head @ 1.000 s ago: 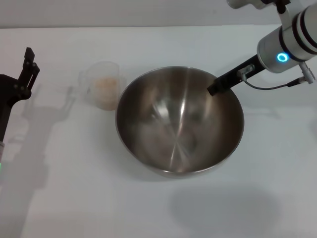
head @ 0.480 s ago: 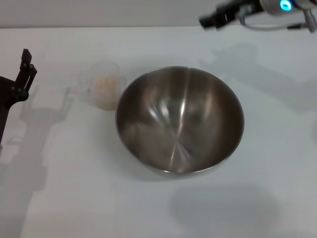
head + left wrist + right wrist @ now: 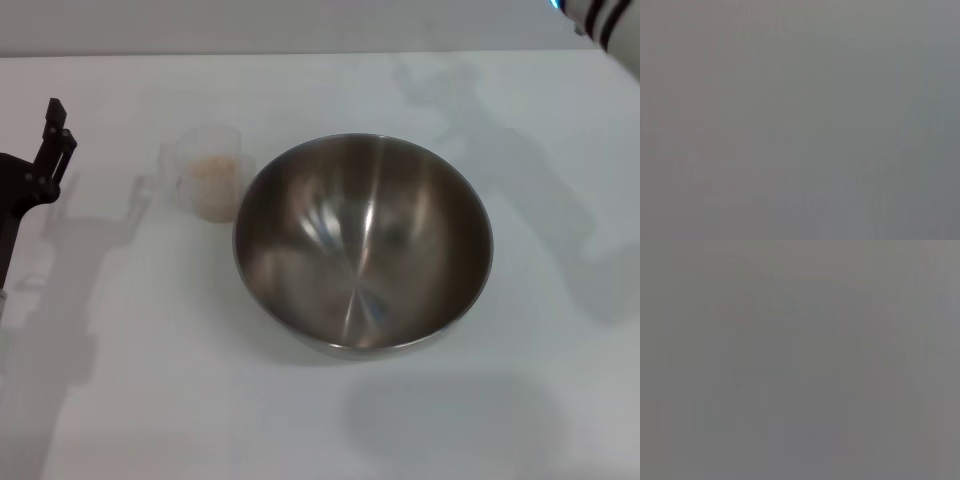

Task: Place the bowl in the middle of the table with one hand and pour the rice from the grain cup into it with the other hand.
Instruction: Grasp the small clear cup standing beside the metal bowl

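Observation:
The steel bowl [image 3: 362, 243] stands empty near the middle of the white table [image 3: 150, 400]. Just left of it, almost touching its rim, is the clear grain cup [image 3: 206, 170], upright, with pale rice [image 3: 214, 174] in its bottom. My left gripper [image 3: 58, 128] hangs at the far left edge, well left of the cup and holding nothing I can see. Of my right arm [image 3: 612, 20] only a white segment shows in the top right corner; its gripper is out of view. Both wrist views are blank grey.
Shadows of the arms fall on the table at the left and the upper right. Bare white tabletop lies in front of the bowl and to its right.
My right gripper let go of the bowl's far right rim, rose and left the view at the top right. The bowl stayed put. The left arm barely moved.

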Action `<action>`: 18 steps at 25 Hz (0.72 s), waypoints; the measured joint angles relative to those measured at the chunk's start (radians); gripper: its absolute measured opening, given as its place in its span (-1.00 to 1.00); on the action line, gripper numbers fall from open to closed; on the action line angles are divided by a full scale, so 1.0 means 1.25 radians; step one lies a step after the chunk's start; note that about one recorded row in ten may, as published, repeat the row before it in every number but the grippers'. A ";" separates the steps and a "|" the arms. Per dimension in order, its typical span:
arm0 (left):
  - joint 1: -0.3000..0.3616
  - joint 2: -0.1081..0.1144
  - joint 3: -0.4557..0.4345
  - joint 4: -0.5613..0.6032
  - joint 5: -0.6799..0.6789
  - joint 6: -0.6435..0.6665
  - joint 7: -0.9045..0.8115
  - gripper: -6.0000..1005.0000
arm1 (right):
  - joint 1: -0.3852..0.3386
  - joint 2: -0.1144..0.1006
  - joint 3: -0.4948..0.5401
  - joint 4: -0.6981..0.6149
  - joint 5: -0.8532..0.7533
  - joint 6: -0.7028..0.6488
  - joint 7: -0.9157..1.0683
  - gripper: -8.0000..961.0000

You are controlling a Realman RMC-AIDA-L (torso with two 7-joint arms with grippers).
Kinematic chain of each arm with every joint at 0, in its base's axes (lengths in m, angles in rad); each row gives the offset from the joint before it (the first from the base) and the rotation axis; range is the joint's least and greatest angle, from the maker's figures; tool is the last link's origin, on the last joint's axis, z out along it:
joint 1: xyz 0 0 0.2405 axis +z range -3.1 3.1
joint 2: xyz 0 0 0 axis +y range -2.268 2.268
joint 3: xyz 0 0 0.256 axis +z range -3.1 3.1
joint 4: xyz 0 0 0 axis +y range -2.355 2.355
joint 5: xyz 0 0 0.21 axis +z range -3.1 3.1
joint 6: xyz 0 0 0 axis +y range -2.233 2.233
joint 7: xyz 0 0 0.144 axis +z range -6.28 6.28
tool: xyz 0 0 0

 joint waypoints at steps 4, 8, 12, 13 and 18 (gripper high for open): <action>0.005 0.000 0.010 -0.001 0.002 -0.001 0.000 0.47 | -0.025 0.000 -0.054 0.133 0.005 -0.294 0.010 -0.02; 0.015 0.000 0.051 -0.001 0.003 -0.001 -0.005 0.46 | 0.003 0.000 -0.105 0.422 0.007 -0.718 0.110 -0.02; 0.021 0.000 0.088 -0.001 0.003 -0.027 -0.005 0.46 | 0.047 -0.003 -0.107 0.665 0.008 -0.989 0.290 -0.02; 0.021 -0.001 0.093 -0.001 0.003 -0.036 -0.005 0.46 | 0.052 -0.004 -0.106 0.710 0.008 -1.025 0.328 -0.02; 0.006 -0.002 0.107 -0.003 0.003 -0.127 -0.005 0.46 | 0.043 -0.004 -0.096 0.788 0.008 -1.063 0.345 -0.02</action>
